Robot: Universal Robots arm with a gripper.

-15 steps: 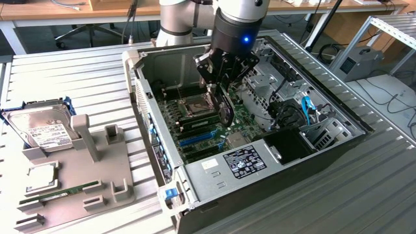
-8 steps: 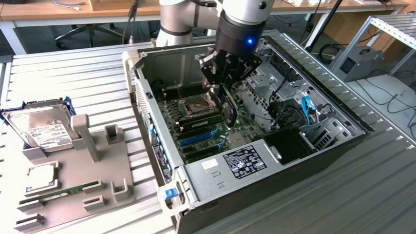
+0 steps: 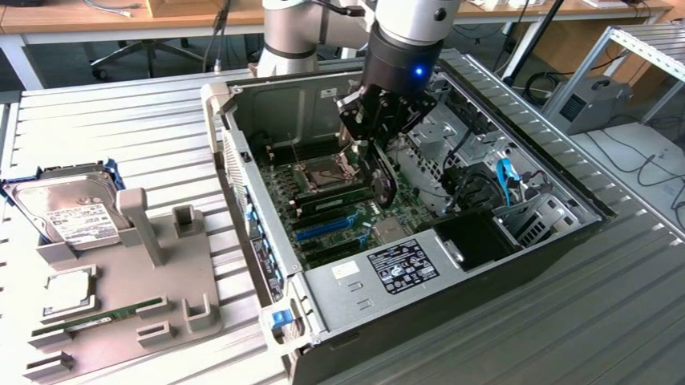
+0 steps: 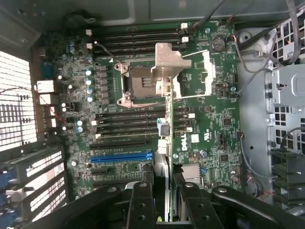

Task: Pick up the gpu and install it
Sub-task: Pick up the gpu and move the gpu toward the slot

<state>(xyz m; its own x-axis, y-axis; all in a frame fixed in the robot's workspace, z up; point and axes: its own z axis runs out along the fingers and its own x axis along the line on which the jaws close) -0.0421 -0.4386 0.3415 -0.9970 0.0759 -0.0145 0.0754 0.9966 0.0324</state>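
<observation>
Hand (image 4: 163, 193) is seen narrowed onto the gpu (image 4: 163, 133), which is held edge-on inside the open computer case (image 3: 230, 120). Its long axis is judged to run straight away from the hand, silver bracket (image 4: 169, 62) farthest. Beyond, on the motherboard (image 4: 214, 138), the blue slot (image 4: 121, 156) lies crosswise to the card.

Single arm (image 3: 412, 32) entering the exterior view from twelve o'clock, wrist section near vertical, blue light lit on its housing; black gripper (image 3: 371, 138) pointing down toward six o'clock; two dark fingers (image 4: 142, 202) clamped edgewise on the gpu (image 4: 165, 143)
</observation>
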